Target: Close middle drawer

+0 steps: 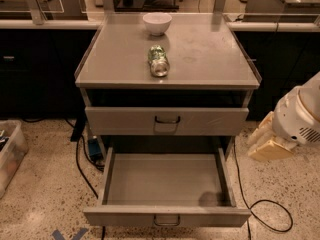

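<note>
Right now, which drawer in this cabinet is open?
The middle drawer, the lower one in view, is pulled far out, inside exposed; the top drawer above it is pushed in. The gripper hangs right of it, touching nothing.

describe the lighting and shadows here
Camera view: light leaves a soft sheen on the cabinet top; a dark shadow patch sits in the open middle drawer near its front right corner; the gripper, at the frame's right edge, is brightly lit.

speckled floor [45, 204], dark cabinets [40, 69]
</note>
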Available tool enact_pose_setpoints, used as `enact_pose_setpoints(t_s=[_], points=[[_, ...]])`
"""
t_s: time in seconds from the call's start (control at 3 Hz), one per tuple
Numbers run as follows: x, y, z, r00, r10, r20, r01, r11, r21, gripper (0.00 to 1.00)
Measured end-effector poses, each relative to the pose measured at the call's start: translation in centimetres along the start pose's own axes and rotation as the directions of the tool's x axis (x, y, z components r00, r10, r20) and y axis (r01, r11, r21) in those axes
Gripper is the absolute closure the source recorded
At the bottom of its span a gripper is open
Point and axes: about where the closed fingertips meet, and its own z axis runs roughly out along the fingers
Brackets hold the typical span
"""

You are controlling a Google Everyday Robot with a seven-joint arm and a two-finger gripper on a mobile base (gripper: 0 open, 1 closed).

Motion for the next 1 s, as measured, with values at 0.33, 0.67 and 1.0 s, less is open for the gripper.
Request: enact_pose_setpoints(t_s=[0.33,0.67,1.0], points=[[0.0,0.0,0.0,1.0,0.0,0.0,0.0,1.0,0.0,0.88],[1.0,1.2,2.2,0.999,0.048,-0.01,-0.048,0.9988,-0.005,1.0],[2.0,4.3,8.2,0.977,0.213,0.029,-0.212,0.9765,-0.042,1.0]])
